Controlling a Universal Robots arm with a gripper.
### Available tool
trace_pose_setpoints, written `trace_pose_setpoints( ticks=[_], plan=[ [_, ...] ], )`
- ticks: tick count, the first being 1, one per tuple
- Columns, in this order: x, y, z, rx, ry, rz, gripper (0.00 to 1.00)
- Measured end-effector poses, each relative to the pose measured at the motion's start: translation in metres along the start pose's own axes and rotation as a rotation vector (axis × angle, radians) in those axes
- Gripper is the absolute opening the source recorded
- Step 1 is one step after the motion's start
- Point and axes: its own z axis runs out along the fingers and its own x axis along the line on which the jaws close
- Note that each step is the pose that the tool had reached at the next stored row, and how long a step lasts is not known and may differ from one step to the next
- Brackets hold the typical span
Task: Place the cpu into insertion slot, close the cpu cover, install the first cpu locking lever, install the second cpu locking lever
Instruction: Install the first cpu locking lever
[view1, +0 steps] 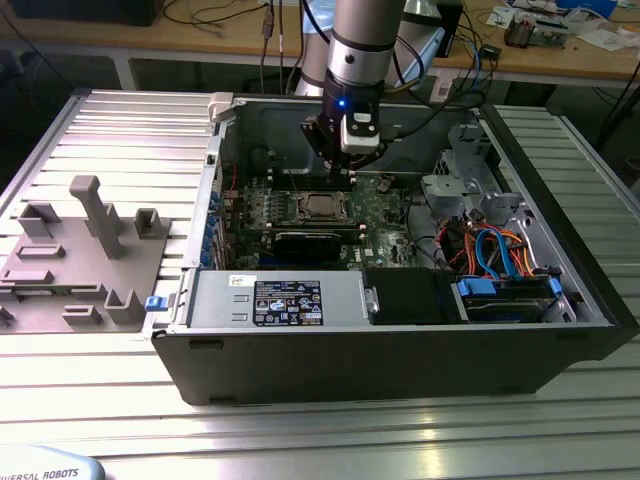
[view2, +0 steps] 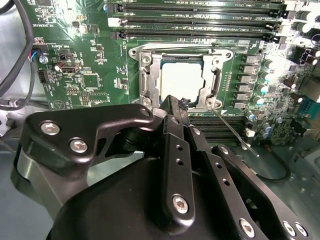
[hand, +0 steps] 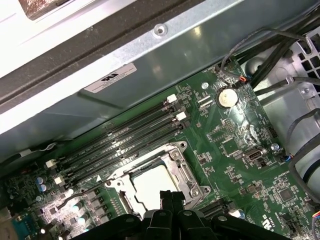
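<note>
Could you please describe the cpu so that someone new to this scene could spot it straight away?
Start at the green motherboard inside the open computer case. Beside its long black memory slots sits a square silver-framed socket, the insertion slot. The cpu is the pale, plain metal square lying flat within that frame.

I see the small square silver-topped cpu lying in the metal-rimmed insertion slot on the green circuit board, the long black memory slots just beside it, my black gripper above its edge.
</note>
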Motion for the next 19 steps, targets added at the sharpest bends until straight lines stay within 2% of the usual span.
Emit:
trace_pose_setpoints(
  ticks=[19],
  plan=[
    [-0.0006,-0.0011,0.0,0.0003,0.0008,-0.036,0.11]
  ],
)
